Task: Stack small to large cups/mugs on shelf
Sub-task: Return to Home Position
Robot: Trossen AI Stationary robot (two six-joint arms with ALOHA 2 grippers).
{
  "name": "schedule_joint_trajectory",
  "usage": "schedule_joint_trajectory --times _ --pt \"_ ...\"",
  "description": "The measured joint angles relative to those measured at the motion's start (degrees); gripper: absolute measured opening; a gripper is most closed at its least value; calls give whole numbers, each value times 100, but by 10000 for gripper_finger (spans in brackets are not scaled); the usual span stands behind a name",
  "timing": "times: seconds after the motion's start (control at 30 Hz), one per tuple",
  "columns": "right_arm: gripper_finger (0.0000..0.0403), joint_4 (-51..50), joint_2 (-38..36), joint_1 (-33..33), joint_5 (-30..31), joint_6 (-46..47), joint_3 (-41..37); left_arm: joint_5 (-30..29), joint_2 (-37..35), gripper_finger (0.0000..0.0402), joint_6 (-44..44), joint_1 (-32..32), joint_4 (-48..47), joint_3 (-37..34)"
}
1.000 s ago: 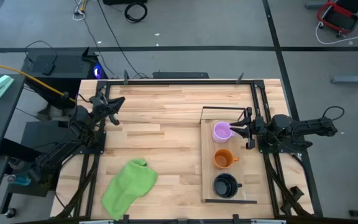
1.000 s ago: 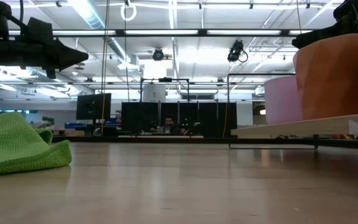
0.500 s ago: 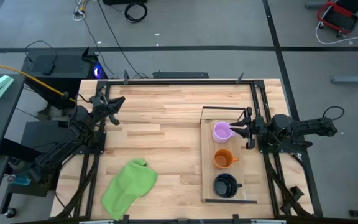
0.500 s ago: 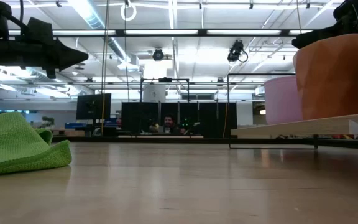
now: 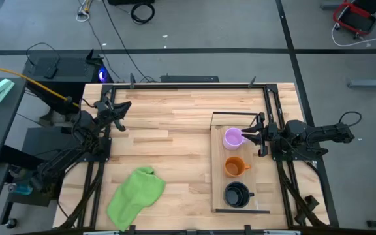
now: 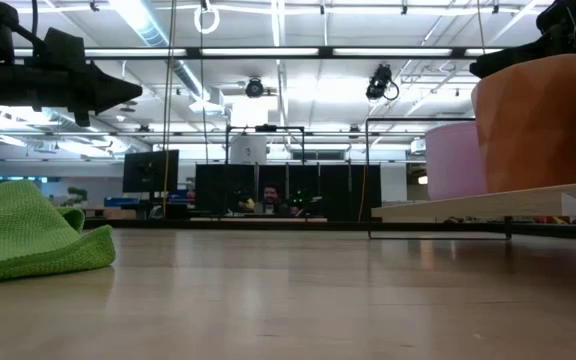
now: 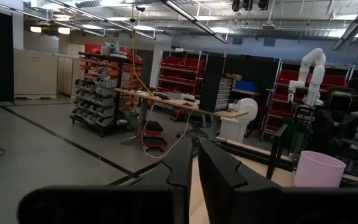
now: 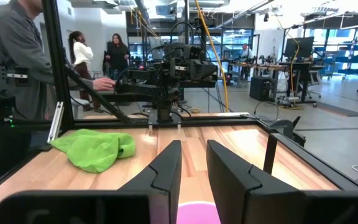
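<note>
Three mugs stand in a row on the light-wood shelf: the purple mug farthest, the orange mug in the middle, the black mug nearest. Each rests on its base. My right gripper is open and level at the purple mug's right side, by its handle. In the right wrist view the gripper has its fingers apart above the mug's rim. My left gripper waits shut above the table's far left part.
A crumpled green cloth lies near the table's near-left corner. Thin black wire frames stand at the shelf's far end and near end. Bare planks lie between cloth and shelf. People stand beyond the table's left side.
</note>
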Motion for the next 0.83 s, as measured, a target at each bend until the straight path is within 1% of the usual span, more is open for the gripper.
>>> schedule_joint_trajectory --times 0.4,0.83 --pt "84 -1 0 2 0 0 0 1 -1 25 1 0 0 0" --pt "84 2 0 1 0 0 0 1 -1 34 1 0 -2 0"
